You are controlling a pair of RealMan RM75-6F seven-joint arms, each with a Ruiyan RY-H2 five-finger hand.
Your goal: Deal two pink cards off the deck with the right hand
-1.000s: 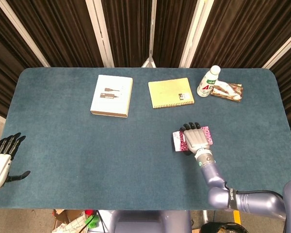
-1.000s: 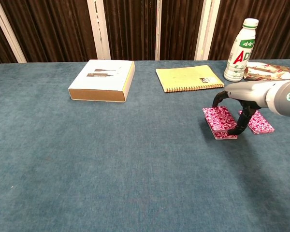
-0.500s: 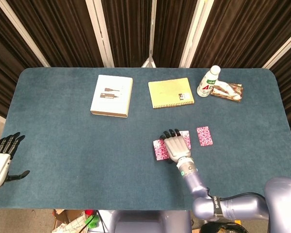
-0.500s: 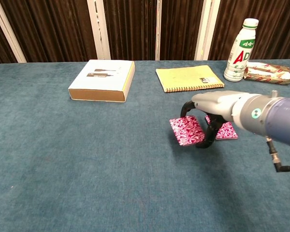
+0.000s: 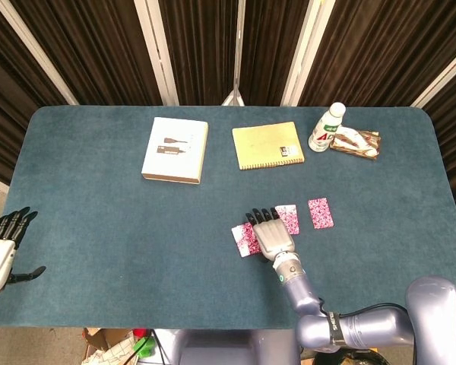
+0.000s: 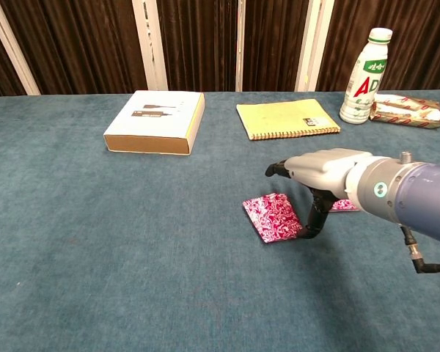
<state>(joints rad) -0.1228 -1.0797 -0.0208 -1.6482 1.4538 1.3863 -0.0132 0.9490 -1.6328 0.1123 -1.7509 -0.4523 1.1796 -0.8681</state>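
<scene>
A pink patterned card lies flat on the blue table, left of the pink deck. My right hand arches over this card's right part. One fingertip touches the card's right edge, and the other fingers hover above the card. In the chest view my forearm hides most of the deck. Another single pink card lies just right of the deck. My left hand hangs off the table's front left edge, fingers apart and holding nothing.
A white box lies at the back left. A yellow notebook lies at the back middle. A white bottle and a snack packet stand at the back right.
My right hand moved from the deck toward the left and the front, carrying one pink card with it. The deck and the card on its right stayed put. The left hand did not move.
</scene>
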